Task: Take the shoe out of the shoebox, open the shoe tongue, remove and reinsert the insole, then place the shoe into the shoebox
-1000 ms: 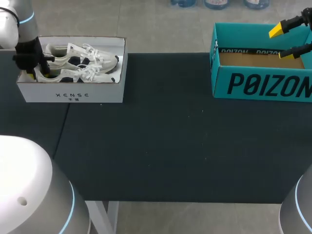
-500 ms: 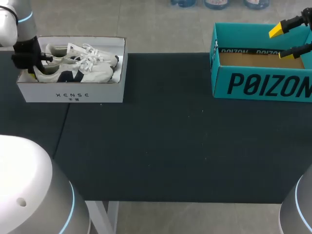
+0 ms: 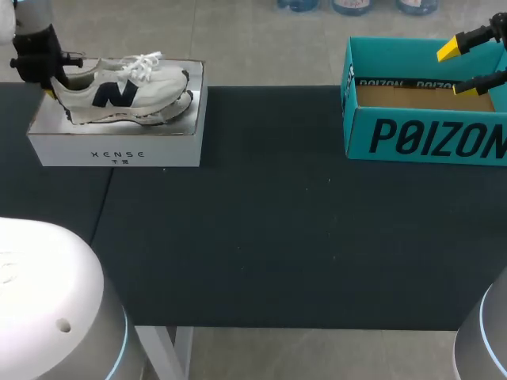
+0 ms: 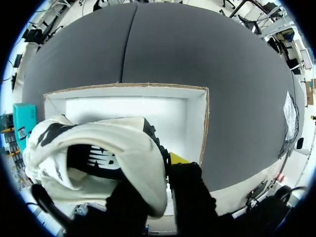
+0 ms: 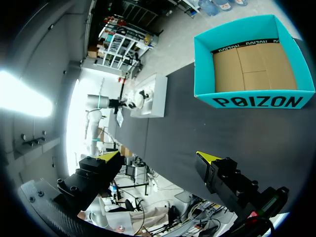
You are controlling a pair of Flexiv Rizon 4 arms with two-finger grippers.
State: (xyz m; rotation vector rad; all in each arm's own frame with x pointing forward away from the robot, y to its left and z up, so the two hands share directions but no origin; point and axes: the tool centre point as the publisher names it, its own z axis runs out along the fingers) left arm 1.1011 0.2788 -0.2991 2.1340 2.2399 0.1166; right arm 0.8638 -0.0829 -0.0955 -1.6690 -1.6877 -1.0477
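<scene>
Left gripper (image 3: 51, 77) is clamped on the heel of the shoe (image 3: 119, 91), holding it just above the white shoebox (image 3: 115, 149). Right gripper (image 3: 455, 70), fingers apart, hangs over the teal box (image 3: 428, 136), well apart from the shoebox.

Two pale grey arms with light-blue rings and black, yellow-tipped grippers.

The left arm (image 3: 47, 293) has a broad, smooth, rounded white-grey housing, banded by a thin light-blue ring, with one small round hole in its shell. The right arm (image 3: 485, 336) has the same grey curve and blue ring. The left gripper (image 3: 47, 77) is matte black and blocky, and one bright yellow tip shows in its own wrist view. The right gripper (image 5: 159, 156) has two long black fingers (image 5: 229, 183) built of stepped blocks, each ending in a yellow wedge. One finger has round bolt recesses, and there is a small red and green mark at the base of the other.
</scene>
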